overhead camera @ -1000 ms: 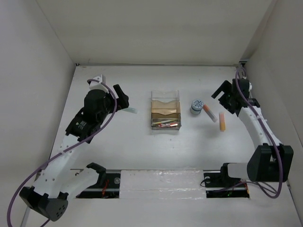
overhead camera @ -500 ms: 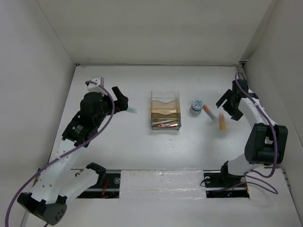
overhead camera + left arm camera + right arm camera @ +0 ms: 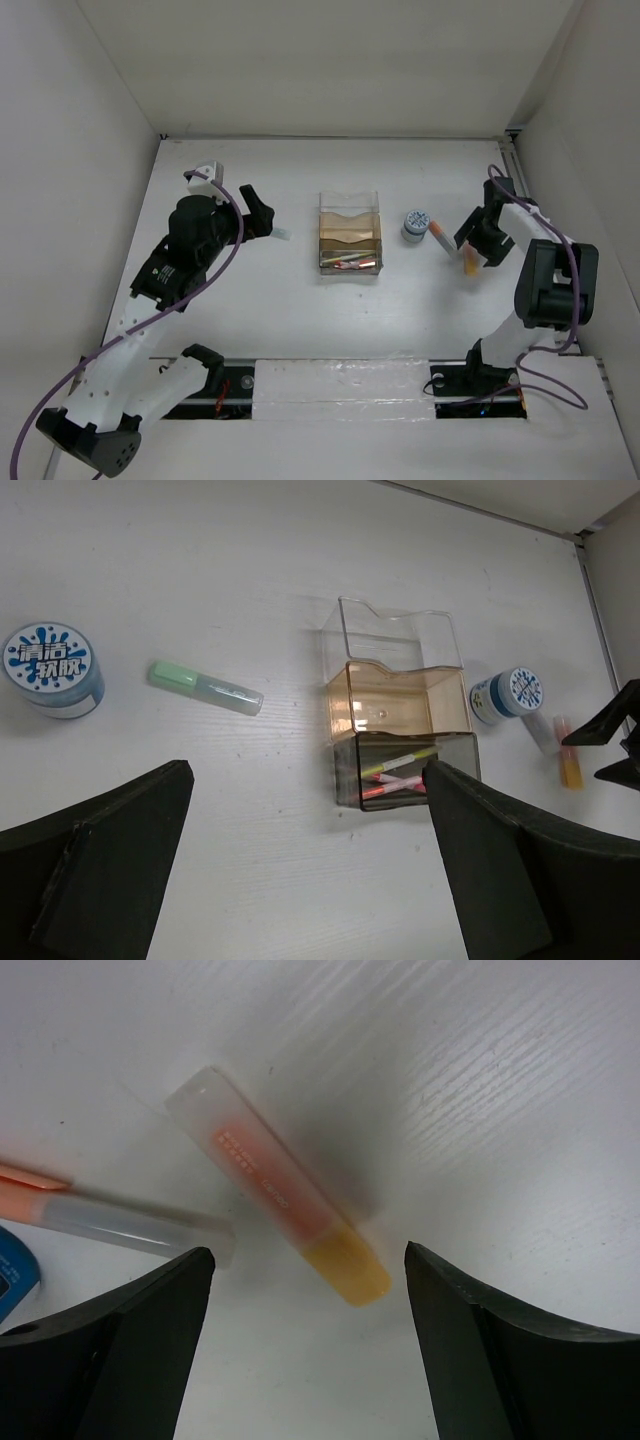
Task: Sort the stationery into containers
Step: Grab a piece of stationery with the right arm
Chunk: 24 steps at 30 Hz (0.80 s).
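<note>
Right claw [image 3: 305,1260], fingers apart and gripping nothing, hangs over the short translucent orange marker [image 3: 290,1200], which lies on the table between its fingers. Just outside one finger lie a clear-bodied, orange-capped marker [image 3: 130,1222] and a round blue-patterned jar [image 3: 416,224]. My left claw [image 3: 307,770] is likewise apart and empty. Ahead of it lie a pale green marker [image 3: 205,687], a second blue-patterned jar [image 3: 52,668] and the clear, tan-tinted compartment organizer [image 3: 400,695]. Done: thin pens [image 3: 395,775], apparently three, in its nearest compartment. Left, I judge: three markers, both jars.
</note>
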Each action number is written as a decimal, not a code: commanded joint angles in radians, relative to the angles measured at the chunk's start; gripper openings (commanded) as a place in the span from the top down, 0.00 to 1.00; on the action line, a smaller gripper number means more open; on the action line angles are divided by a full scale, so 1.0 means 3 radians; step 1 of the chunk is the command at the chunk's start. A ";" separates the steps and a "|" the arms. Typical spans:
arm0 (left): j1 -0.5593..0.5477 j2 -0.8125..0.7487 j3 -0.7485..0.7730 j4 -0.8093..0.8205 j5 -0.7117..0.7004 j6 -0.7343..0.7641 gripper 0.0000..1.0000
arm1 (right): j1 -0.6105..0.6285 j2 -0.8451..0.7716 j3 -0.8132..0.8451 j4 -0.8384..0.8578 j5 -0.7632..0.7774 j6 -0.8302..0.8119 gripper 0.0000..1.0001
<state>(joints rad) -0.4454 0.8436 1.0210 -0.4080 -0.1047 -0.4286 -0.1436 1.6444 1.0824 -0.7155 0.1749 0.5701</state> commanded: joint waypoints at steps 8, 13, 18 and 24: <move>0.0002 -0.0056 -0.0034 0.0107 0.0047 0.0048 0.01 | -0.0022 0.0261 0.0267 -0.0310 0.0031 -0.0039 0.25; 0.0002 -0.0056 -0.0034 0.0138 0.0078 0.0078 0.01 | -0.0022 0.0460 0.0298 -0.0340 0.0092 -0.0039 0.29; 0.0002 -0.0056 -0.0034 0.0138 0.0114 0.0079 0.01 | -0.0022 0.0568 0.0298 -0.0341 0.0128 -0.0039 0.41; 0.0002 -0.0056 -0.0034 0.0138 0.0150 0.0079 0.01 | -0.0022 0.0604 0.0329 -0.0341 0.0189 -0.0039 0.66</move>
<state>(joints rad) -0.4454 0.8421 1.0210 -0.4068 -0.0776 -0.4191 -0.1436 1.8008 1.1645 -0.7948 0.1829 0.5632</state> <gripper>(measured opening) 0.993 0.366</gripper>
